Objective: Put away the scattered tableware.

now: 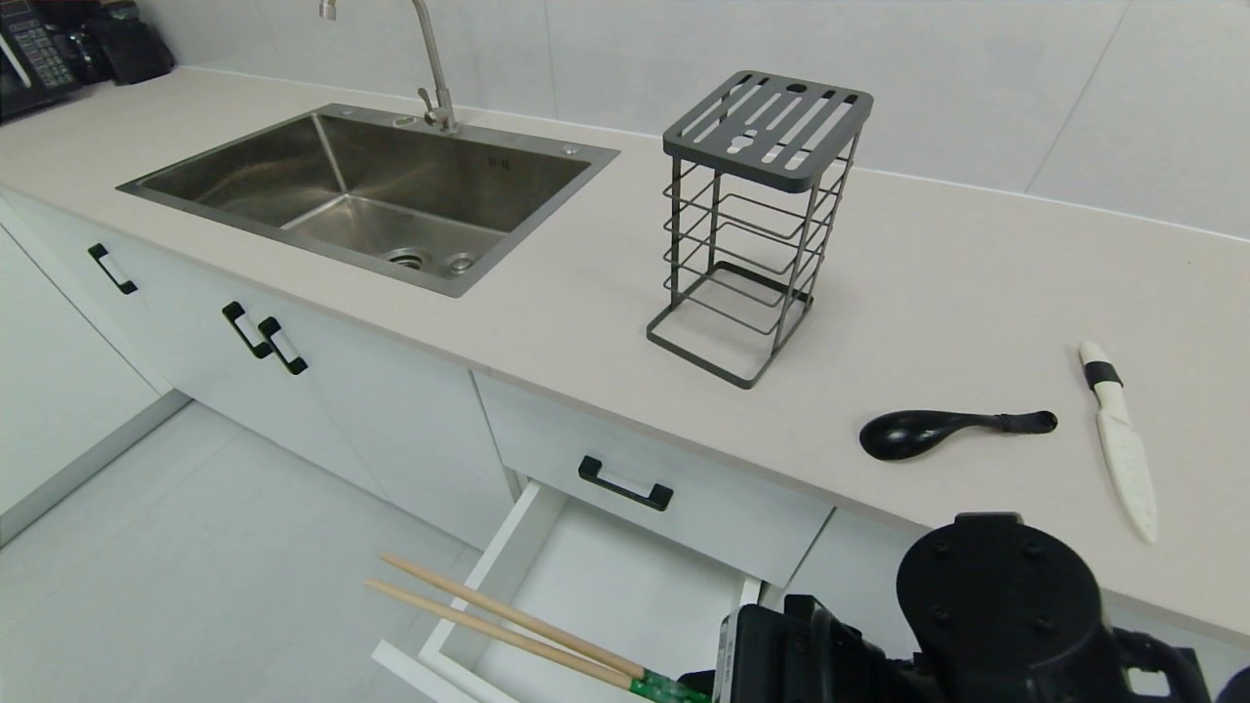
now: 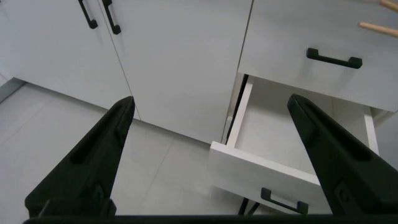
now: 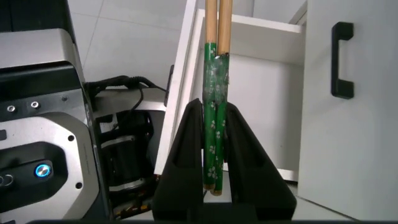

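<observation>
The right gripper (image 3: 215, 111) is clenched on the green ends of the chopsticks (image 3: 215, 74), above the open drawer (image 1: 625, 586). Their tips reach past its side wall, so if let go here they may tip onto the floor. The left gripper (image 2: 211, 102) hangs spread, empty.

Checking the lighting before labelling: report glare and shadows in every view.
Head view: soft, even light; the rack throws only a faint shadow on the counter, and the sink shows a mild sheen. Left wrist view: the drawer is shaded along its side. Right wrist view: small glints on the chopsticks, on the green wrap.
</observation>
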You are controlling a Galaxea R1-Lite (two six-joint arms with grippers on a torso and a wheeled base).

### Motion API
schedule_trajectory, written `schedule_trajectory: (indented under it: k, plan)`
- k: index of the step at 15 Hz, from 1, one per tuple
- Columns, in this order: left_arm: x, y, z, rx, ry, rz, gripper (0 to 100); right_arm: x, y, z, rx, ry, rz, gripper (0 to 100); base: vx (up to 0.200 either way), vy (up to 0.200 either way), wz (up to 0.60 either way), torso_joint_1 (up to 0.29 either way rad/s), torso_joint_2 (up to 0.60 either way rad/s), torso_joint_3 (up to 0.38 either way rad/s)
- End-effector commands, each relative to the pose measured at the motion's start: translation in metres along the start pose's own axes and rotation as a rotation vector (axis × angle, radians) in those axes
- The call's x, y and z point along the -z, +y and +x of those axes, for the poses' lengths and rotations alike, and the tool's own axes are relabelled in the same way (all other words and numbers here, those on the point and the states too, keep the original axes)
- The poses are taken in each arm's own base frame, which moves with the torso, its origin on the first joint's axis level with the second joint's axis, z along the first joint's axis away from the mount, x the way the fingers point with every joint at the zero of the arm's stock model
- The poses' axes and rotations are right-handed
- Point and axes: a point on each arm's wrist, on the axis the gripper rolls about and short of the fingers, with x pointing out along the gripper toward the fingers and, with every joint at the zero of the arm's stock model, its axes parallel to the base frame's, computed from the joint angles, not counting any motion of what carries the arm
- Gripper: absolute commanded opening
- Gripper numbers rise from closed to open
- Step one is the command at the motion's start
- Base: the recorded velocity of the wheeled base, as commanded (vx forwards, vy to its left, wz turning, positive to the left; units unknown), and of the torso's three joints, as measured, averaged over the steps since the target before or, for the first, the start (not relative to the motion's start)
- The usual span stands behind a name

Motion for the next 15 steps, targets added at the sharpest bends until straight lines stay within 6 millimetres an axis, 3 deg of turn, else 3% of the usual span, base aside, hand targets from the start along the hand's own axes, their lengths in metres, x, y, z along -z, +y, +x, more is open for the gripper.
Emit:
schedule_trajectory:
  k: [1,4,15]
  plan:
    - [0.000,0.000,0.000,0.000,0.001,0.001,100,-0.005,0.001,0.002,-0.017,-0.024,-0.005,0,0.000,0.000,0.00,-0.036,0.06,0.036]
    - [0.000,0.000,0.000,0.000,0.001,0.001,100,-0.017,0.003,0.006,-0.038,-0.088,0.012,0,0.000,0.000,0.00,0.000,0.00,0.000]
    - [0.000,0.000,0.000,0.000,0.001,0.001,100,-0.020,0.002,0.007,-0.003,-0.124,0.066,0,0.000,0.000,0.00,0.000,0.00,0.000]
